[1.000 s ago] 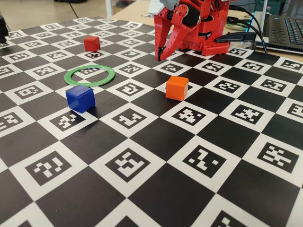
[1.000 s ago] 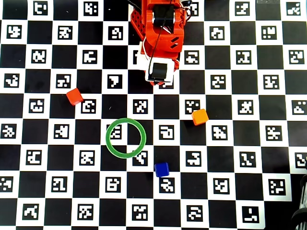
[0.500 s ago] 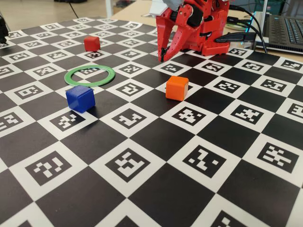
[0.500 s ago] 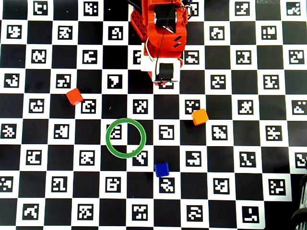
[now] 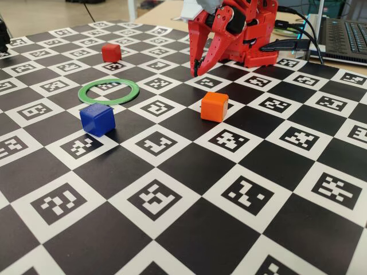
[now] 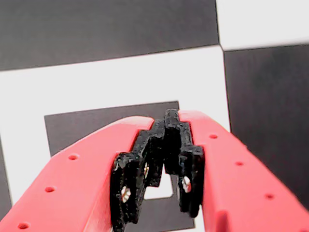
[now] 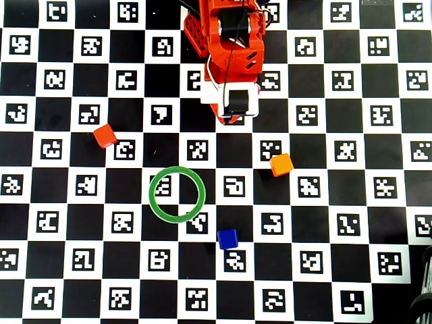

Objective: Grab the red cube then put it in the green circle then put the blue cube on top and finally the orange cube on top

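The red cube [image 5: 111,52] sits on the checkered board at the far left; in the overhead view [image 7: 104,136] it lies up and left of the green circle [image 7: 151,194]. The green circle [image 5: 81,92] is a flat ring with nothing inside. The blue cube [image 5: 97,119] [image 7: 227,239] sits just outside the ring, touching nothing. The orange cube [image 5: 214,106] [image 7: 281,165] stands alone to the right. My gripper [image 5: 196,73] [image 6: 166,116] is shut and empty, tips pointing down close over a white marker square, near the arm's base and away from all cubes.
The red arm base [image 7: 229,40] stands at the board's far edge. A laptop [image 5: 344,34] and cables [image 5: 292,43] lie behind it on the right. A dark object [image 7: 424,307] shows at the lower right corner of the overhead view.
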You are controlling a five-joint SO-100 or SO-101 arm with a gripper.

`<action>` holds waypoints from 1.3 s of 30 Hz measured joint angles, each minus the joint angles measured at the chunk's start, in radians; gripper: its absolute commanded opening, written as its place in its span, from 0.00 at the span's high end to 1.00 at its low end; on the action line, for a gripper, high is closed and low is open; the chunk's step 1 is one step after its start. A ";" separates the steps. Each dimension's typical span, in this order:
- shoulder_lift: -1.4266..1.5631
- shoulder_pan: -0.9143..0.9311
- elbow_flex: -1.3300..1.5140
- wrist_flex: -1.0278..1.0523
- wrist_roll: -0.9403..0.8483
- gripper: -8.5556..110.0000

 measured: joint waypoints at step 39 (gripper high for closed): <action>-1.296 0.910 -1.284 0.279 0.408 0.59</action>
